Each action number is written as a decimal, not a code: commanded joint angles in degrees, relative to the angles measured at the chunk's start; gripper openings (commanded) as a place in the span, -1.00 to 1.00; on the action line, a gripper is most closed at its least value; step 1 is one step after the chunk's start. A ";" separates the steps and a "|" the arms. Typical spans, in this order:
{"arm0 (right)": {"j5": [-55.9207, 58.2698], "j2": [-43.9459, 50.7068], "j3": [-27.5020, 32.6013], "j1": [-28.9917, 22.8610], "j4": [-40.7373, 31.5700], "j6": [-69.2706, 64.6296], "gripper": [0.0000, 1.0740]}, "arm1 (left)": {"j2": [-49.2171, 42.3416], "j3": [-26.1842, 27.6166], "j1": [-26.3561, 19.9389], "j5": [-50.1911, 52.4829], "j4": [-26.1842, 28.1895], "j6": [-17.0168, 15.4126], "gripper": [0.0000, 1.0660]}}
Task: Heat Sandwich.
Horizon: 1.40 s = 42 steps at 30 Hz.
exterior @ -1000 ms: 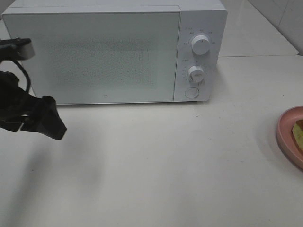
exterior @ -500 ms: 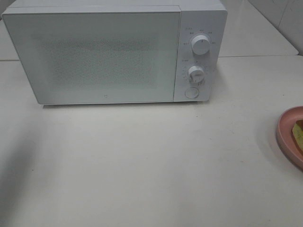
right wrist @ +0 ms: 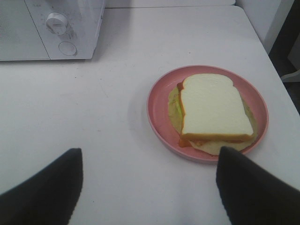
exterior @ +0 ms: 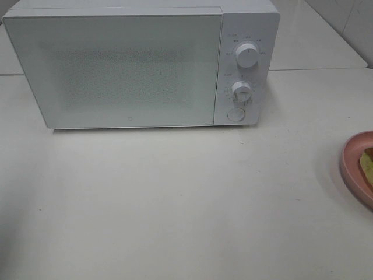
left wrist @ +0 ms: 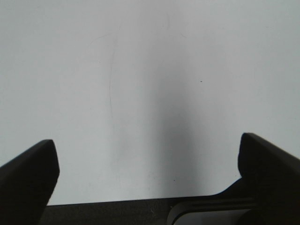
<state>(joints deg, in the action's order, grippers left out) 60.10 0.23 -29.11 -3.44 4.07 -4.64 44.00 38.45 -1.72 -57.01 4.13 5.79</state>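
Observation:
The sandwich (right wrist: pixel 213 108), white bread with an orange-brown crust and a pale green filling, lies on a round pink plate (right wrist: pixel 158 93). In the exterior high view only a sliver of the sandwich (exterior: pixel 367 164) and the plate (exterior: pixel 351 169) shows at the right edge. The white microwave (exterior: pixel 140 64) stands at the back with its door shut. My right gripper (right wrist: pixel 149 180) is open, just short of the plate. My left gripper (left wrist: pixel 149 171) is open over bare table. Neither gripper shows in the exterior high view.
The microwave has two knobs (exterior: pixel 247 55) and a round button (exterior: pixel 235 114) on its right panel; the lower knob and the button also show in the right wrist view (right wrist: pixel 57 22). The white table's far right edge (right wrist: pixel 276 70) lies just past the plate.
My left arm, at the left edge of the exterior high view one second ago, has withdrawn out of that view. Nothing else has moved.

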 commanded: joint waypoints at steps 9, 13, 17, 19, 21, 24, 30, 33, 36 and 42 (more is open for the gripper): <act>-0.63 1.49 0.11 0.17 -0.11 0.57 0.40 | -17.88 -4.01 -0.06 -1.55 0.06 -0.40 0.84; -0.63 1.49 0.11 0.17 -0.11 0.57 0.40 | -22.69 -6.25 0.00 -0.06 0.17 -0.40 0.84; -0.63 1.49 0.11 0.17 -0.11 0.57 0.40 | -26.36 -8.54 1.20 1.60 0.06 -0.40 0.84; -0.63 1.49 0.11 0.17 -0.11 0.57 0.40 | -27.90 -8.42 1.83 1.72 0.06 -0.34 0.84; -0.63 1.49 0.11 0.17 -0.11 0.57 0.40 | -30.19 -8.42 2.23 1.60 0.11 -0.06 0.83; -0.63 1.49 0.11 0.17 -0.11 0.57 0.40 | -31.63 -8.42 2.35 1.20 0.17 0.00 0.83; -0.63 1.49 0.11 0.17 -0.11 0.57 0.40 | -37.64 -10.08 2.35 -2.52 0.11 -0.06 0.83; -0.63 1.49 0.11 0.17 -0.11 0.57 0.40 | -39.82 -10.08 2.35 -2.41 0.11 -0.11 0.83; -0.63 1.49 0.11 0.17 -0.11 0.57 0.40 | -44.23 -10.08 2.35 -2.41 0.23 -0.17 0.83; -0.63 1.20 0.11 0.17 -0.17 0.57 0.40 | -45.78 -10.08 2.35 -2.41 0.63 -0.17 0.83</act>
<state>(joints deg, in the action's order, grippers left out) 60.10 0.23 -29.11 -3.44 4.07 -4.58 -0.23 28.53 0.29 -59.64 4.18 5.84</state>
